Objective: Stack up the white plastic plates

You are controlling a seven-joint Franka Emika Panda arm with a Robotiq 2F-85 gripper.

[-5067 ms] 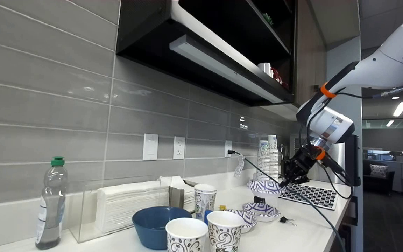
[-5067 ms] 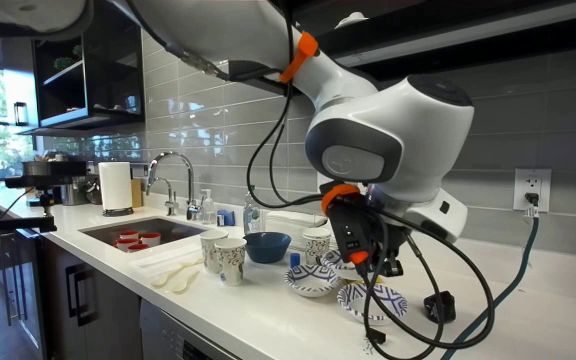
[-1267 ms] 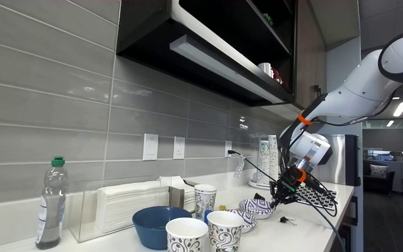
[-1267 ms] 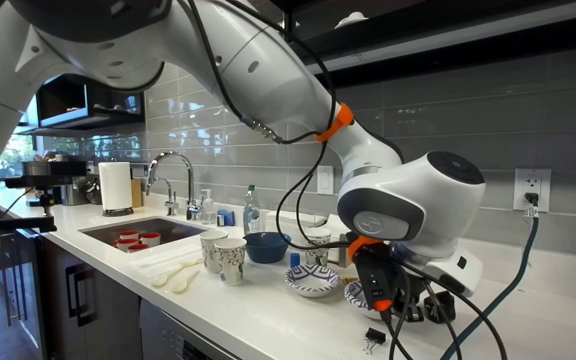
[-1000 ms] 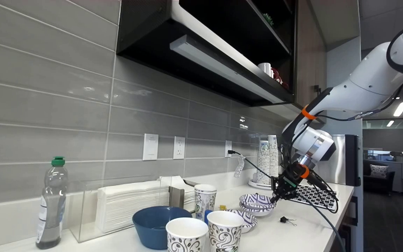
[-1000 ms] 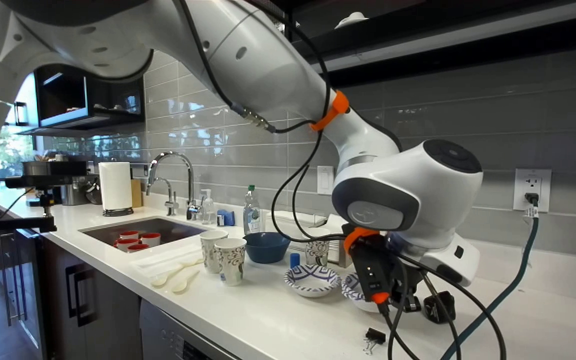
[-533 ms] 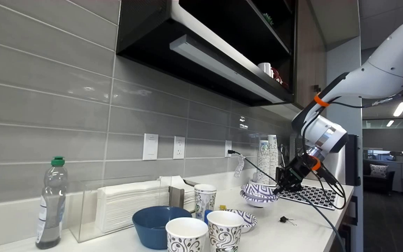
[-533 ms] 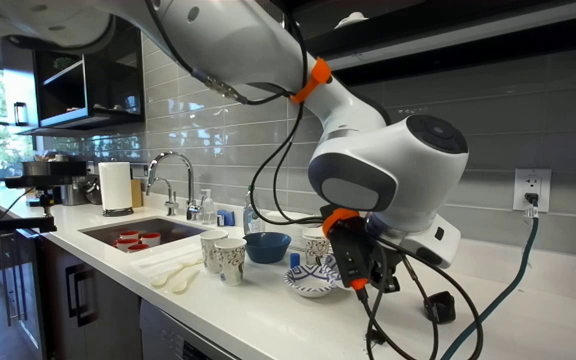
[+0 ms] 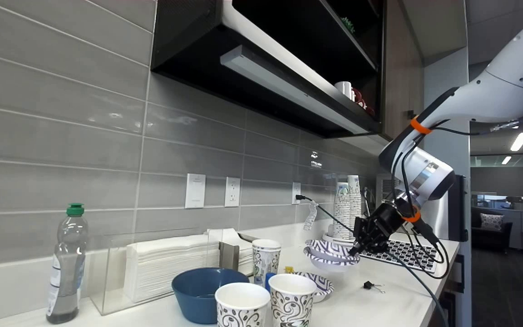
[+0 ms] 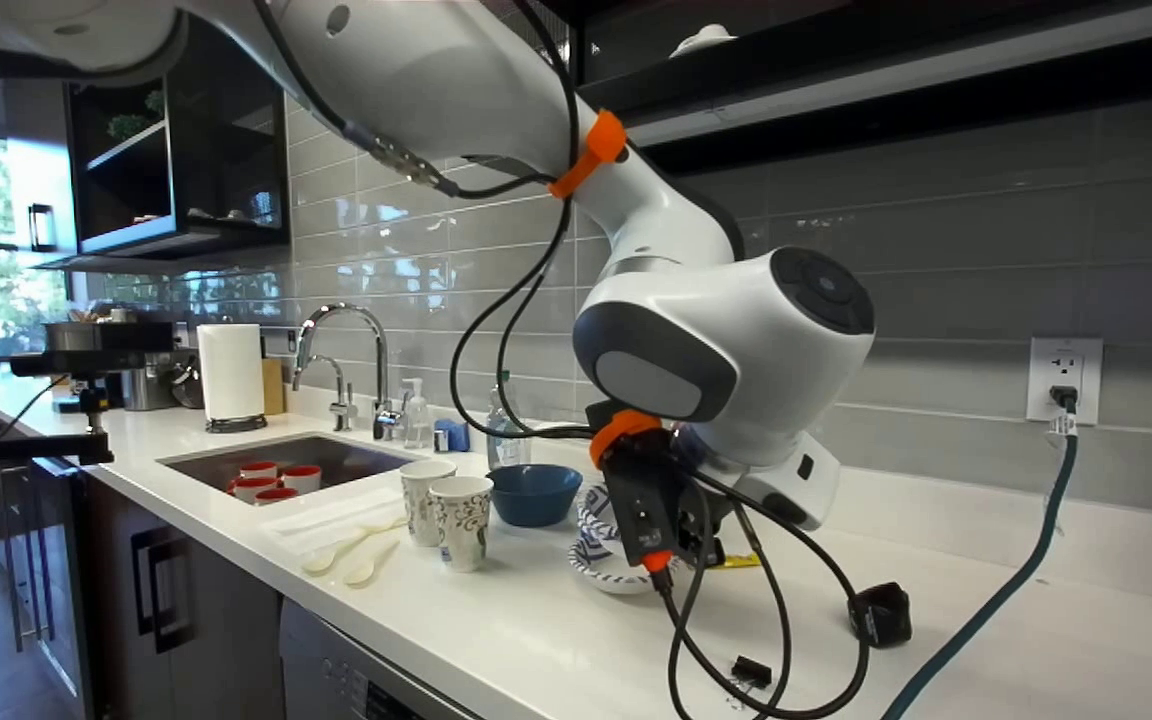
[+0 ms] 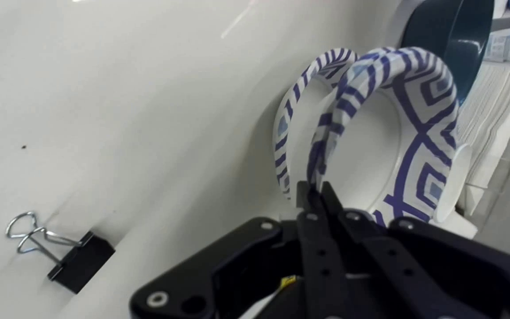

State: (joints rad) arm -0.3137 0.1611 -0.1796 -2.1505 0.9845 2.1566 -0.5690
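Note:
My gripper (image 9: 354,249) is shut on the rim of two nested white plates (image 9: 329,247) with blue patterned rims, held tilted above the counter. They also show in the wrist view (image 11: 370,141), between the fingertips (image 11: 317,195), and partly behind the wrist in an exterior view (image 10: 604,512). A third white plate (image 9: 320,282) rests on the counter; it shows just below and beyond the held plates in an exterior view (image 10: 608,578) and is partly covered by them in the wrist view (image 11: 297,119). The held plates look apart from it, though the gap is hard to judge.
A blue bowl (image 9: 209,295) and patterned paper cups (image 9: 291,299) stand near the third plate. A black binder clip (image 10: 751,670), a black object (image 10: 879,612) and a yellow item (image 10: 739,562) lie on the counter. A keyboard (image 9: 409,254) and cable lie behind.
The plate held earlier was lowered into a second plate on the counter. Both then rose together and moved over beside the third plate.

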